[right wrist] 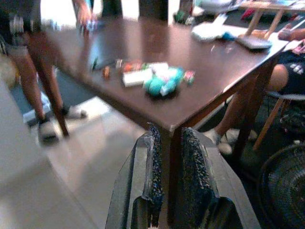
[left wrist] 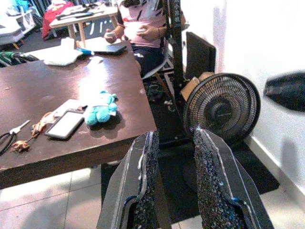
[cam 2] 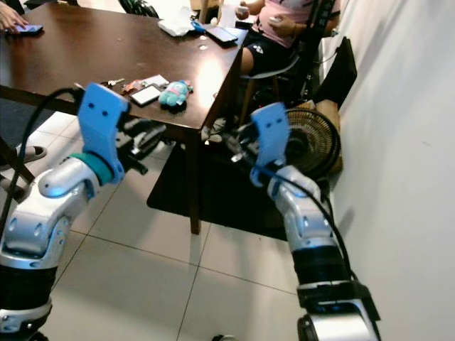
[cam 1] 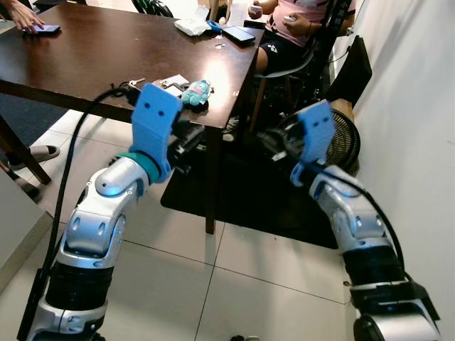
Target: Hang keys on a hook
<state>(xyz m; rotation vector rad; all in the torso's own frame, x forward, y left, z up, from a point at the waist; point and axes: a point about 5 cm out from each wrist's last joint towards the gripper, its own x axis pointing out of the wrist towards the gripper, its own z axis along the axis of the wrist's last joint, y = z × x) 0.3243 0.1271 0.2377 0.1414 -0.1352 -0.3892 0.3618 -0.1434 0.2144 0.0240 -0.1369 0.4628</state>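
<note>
The bunch of metal keys (left wrist: 14,138) with an orange tag lies near the front edge of the dark brown wooden counter (cam 1: 106,50), beside a black-framed phone (left wrist: 64,125) and a small turquoise plush toy (cam 1: 195,92). The left gripper (left wrist: 172,179) hovers in front of the counter's corner, its black fingers (left wrist: 143,176) a narrow gap apart and empty. The right gripper (right wrist: 167,176) hangs beside it, fingers likewise slightly parted, empty. A black round floor fan (cam 2: 313,145) stands by the white wall (cam 2: 405,142). A seated person (cam 1: 295,28) sits at the far end.
</note>
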